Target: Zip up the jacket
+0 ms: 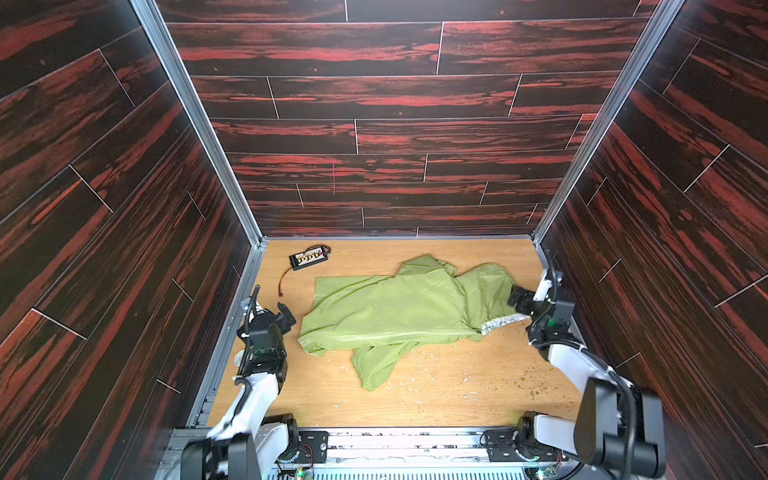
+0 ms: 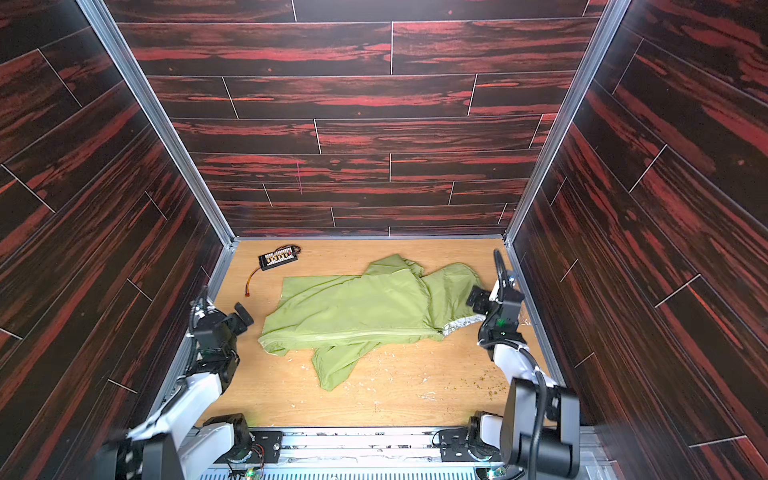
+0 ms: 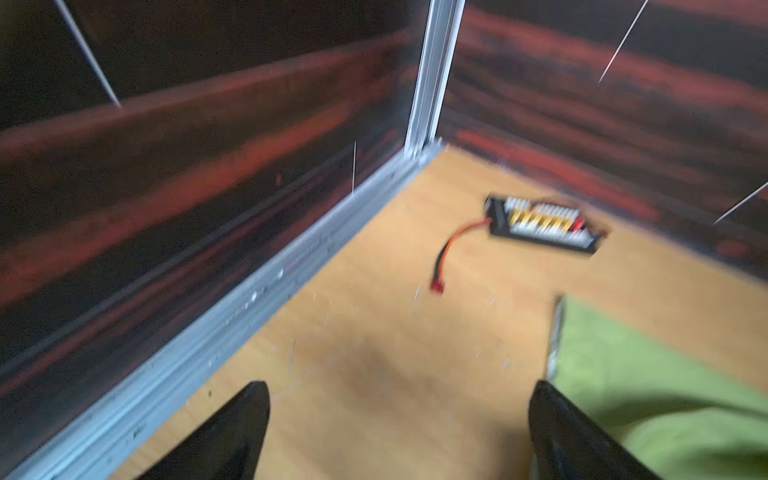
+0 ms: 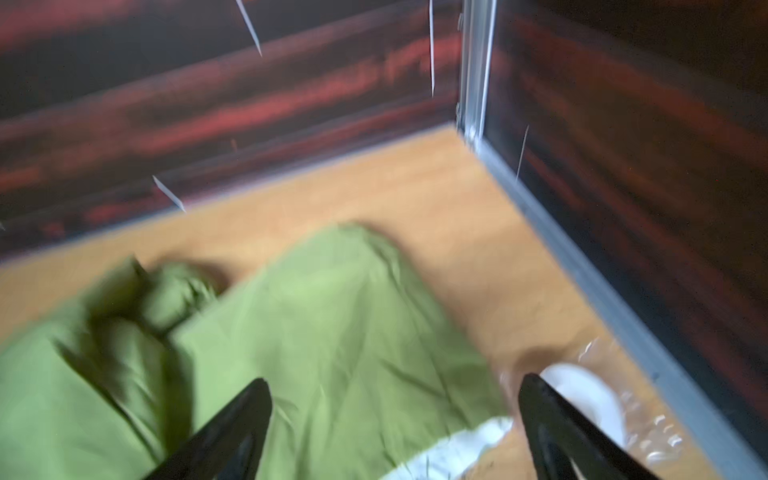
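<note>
The olive-green jacket (image 1: 395,307) (image 2: 353,307) lies flat across the middle of the wooden table, one sleeve trailing toward the front. Its zipper seam (image 1: 395,334) runs along the near edge and ends by a strip of white lining (image 1: 503,322) at the right. My left gripper (image 1: 288,316) (image 2: 243,316) hovers open just left of the jacket's hem, with only bare table between its jaws (image 3: 400,388). My right gripper (image 1: 519,301) (image 2: 478,299) is open above the jacket's right end (image 4: 395,382), holding nothing; green fabric (image 4: 332,324) and lining (image 4: 457,449) show beneath it.
A black connector board (image 1: 309,257) (image 3: 540,220) with a red wire lies at the back left corner. A white round thing in clear plastic (image 4: 582,395) sits by the right wall. Crumbs (image 1: 415,365) dot the front of the table. Dark walls enclose three sides.
</note>
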Robot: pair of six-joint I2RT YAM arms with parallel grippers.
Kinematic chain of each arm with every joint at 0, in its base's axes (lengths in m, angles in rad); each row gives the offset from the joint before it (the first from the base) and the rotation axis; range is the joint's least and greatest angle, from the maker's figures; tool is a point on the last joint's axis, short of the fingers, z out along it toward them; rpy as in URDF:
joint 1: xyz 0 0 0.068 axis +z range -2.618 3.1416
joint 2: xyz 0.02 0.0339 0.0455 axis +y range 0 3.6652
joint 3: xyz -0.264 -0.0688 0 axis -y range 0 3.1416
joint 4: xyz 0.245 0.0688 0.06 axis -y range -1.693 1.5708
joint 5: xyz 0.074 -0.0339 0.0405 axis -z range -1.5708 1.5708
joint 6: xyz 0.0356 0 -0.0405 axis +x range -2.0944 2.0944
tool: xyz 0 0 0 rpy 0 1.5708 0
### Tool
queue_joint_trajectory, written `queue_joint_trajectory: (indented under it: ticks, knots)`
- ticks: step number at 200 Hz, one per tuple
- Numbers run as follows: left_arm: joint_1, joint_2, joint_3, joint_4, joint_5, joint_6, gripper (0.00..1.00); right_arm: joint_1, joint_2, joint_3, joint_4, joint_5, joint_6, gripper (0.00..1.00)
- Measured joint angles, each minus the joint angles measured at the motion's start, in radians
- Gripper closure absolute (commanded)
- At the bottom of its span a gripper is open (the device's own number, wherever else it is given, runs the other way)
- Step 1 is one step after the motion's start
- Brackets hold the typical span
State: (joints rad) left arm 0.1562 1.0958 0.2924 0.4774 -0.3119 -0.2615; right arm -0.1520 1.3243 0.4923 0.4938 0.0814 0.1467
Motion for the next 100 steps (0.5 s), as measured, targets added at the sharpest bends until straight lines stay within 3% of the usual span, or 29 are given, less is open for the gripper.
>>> queue_joint_trajectory:
  ticks: [12, 39, 70, 100]
  knots:
    - [0.0, 0.097, -0.019, 0.087, 0.008, 0.011, 0.0, 0.003, 0.051, -0.042, 0.076, -0.024, -0.006, 0.09]
    - [-0.003, 0.247, -0.015, 0.22, 0.033, 0.004, 0.01, 0.033, 0.187, -0.142, 0.347, -0.069, -0.037, 0.04]
    - [-0.034, 0.451, -0.021, 0.521, 0.08, 0.035, 0.0, 0.057, 0.219, -0.189, 0.471, -0.08, -0.061, 0.01]
    - [-0.071, 0.481, 0.052, 0.43, 0.1, 0.074, 0.0, 0.066, 0.219, -0.185, 0.55, -0.041, -0.063, 0.01]
